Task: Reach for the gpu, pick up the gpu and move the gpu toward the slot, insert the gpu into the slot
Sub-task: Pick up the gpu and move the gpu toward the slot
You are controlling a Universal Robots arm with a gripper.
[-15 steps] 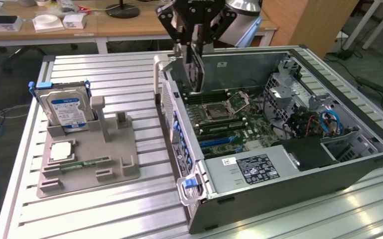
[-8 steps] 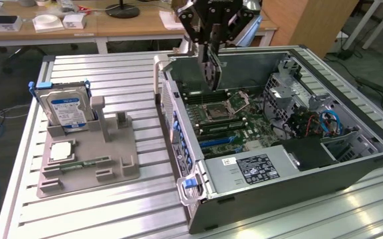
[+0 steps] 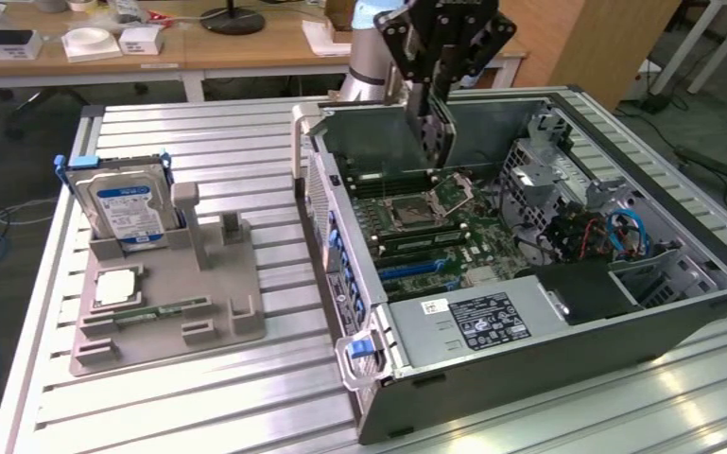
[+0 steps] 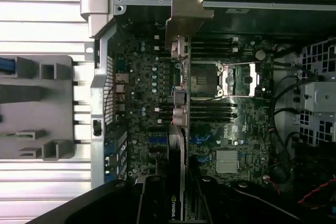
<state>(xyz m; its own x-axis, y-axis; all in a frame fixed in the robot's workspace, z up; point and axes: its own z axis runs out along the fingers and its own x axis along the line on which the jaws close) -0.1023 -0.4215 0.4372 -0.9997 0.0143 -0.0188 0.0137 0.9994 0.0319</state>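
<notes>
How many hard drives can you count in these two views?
1. The blue-labelled hard drive stands upright in the grey holder on the table, at the exterior view's left, apart from the open computer case. Others may be hidden inside the case.

Nvidia logo on the gpu (image 4: pixel 177 145) readable, hard drive label (image 3: pixel 128 210) and power supply sticker (image 3: pixel 490 320) unreadable
</notes>
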